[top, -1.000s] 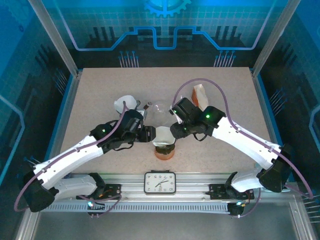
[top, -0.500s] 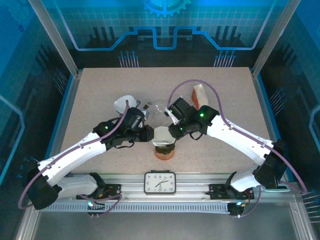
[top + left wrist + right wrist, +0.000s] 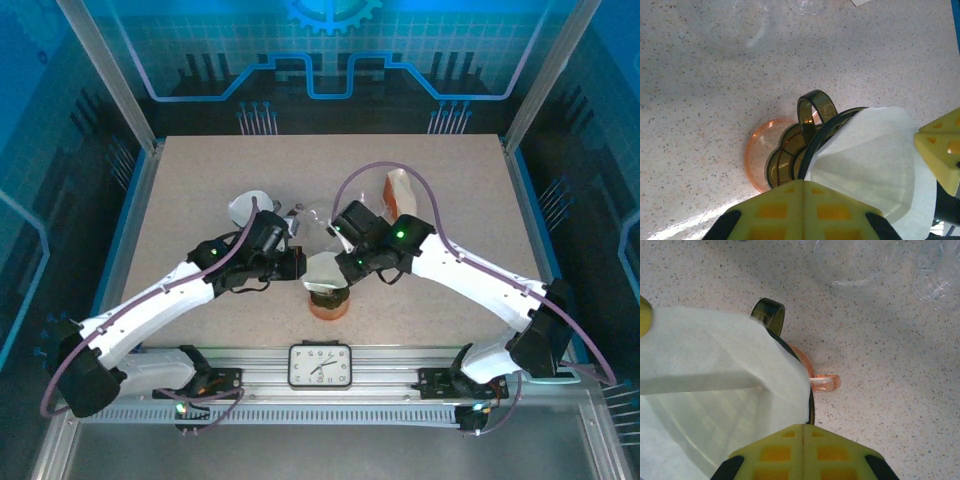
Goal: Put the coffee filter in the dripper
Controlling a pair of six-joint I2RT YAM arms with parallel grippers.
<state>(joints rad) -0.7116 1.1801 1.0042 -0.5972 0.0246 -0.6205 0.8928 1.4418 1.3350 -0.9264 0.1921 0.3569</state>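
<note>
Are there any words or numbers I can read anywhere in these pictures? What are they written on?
Clock on the rail at the near edge of the table: its dial has marks around the rim, too small to read as numbers.
Back wall: a blue gear sign and line pattern, no letters.
Coffee filter, dripper and yellow fingers: no writing to be seen.

Both arms reach inward, meeting at the table's near centre; left gripper (image 3: 297, 265) and right gripper (image 3: 345, 262) face each other, both nearly shut.
</note>
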